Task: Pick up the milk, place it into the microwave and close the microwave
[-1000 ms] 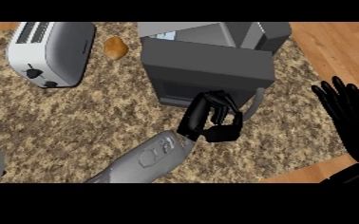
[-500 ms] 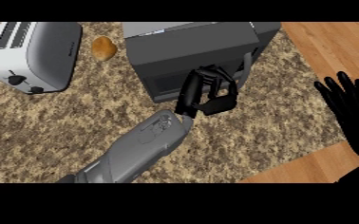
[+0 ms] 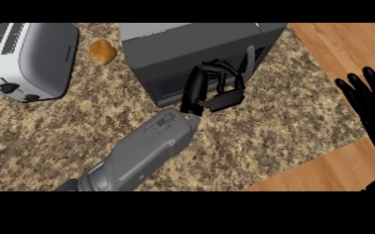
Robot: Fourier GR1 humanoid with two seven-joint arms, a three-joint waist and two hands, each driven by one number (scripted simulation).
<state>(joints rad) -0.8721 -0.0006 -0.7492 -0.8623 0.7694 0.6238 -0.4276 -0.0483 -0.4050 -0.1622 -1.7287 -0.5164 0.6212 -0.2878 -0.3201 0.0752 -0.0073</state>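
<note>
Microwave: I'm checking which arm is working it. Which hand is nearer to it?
Left. The left hand is curled against the microwave front; the right hand rests open at the view's right edge, apart from it.

place: kitchen counter, home-type
counter top: speckled brown granite-look surface [image 3: 278, 129], fills most of frame
floor: warm wood planks [image 3: 333, 44] at upper right and lower right, beyond the counter's edge
appliance 1: dark grey microwave [image 3: 190, 49], top centre, door face toward lower edge
appliance 2: silver toaster [image 3: 33, 59], upper left, slots and knobs visible
food: small brown bread-like item [image 3: 102, 52], between toaster and microwave
</note>
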